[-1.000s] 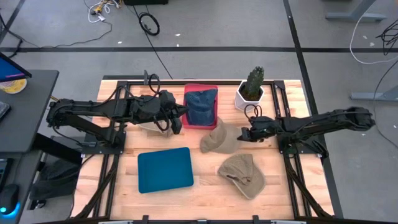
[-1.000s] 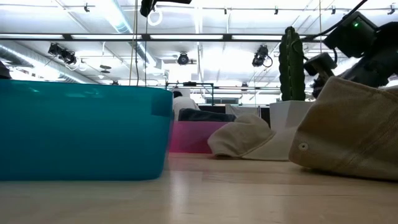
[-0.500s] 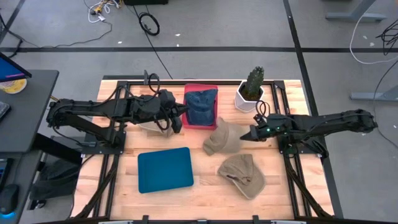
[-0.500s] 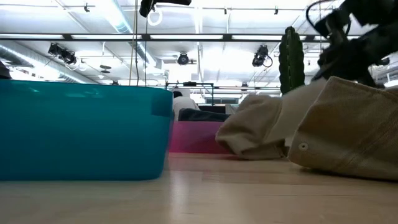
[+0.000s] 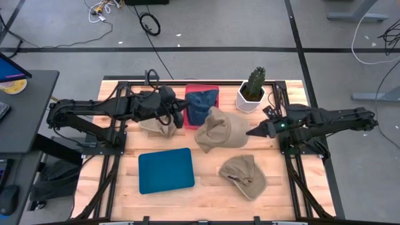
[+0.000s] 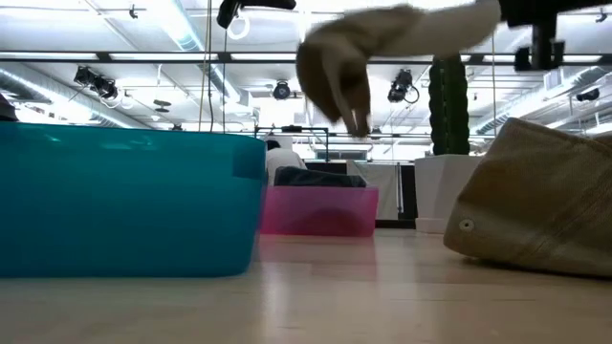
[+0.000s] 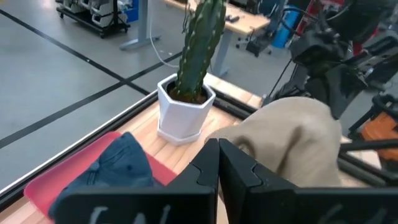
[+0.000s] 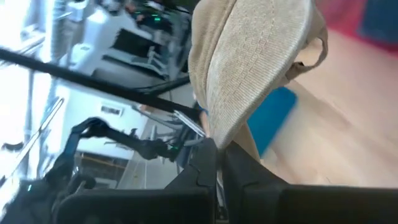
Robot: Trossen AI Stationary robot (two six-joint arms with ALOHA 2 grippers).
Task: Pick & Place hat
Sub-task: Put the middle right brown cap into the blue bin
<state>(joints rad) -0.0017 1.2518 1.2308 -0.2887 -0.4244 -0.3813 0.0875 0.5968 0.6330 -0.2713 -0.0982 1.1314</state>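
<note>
A tan hat hangs in the air in front of the red tray, and the low view shows this tan hat well above the tabletop. My right gripper is shut on its right side. A blue hat lies in the red tray. My left gripper is shut beside the tray's left wall, above another tan hat lying on the table. A third tan hat lies near the table's near right. My right gripper pinches the tan hat's edge between its two fingers, coming level from the table's right side. The hat is lifted clear of the table and sags away from the fingers toward the table's left, its strap dangling below.
A teal tray sits on the near left of the table. A cactus in a white pot stands at the far edge, just beyond my right gripper. Bare wood shows between the teal tray and the near tan hat.
My right gripper has risen, carrying the tan hat with it. The hat lay on the table a second ago; half a second ago its gripped side was raised; now it hangs clear of the table, closer to the red tray.
</note>
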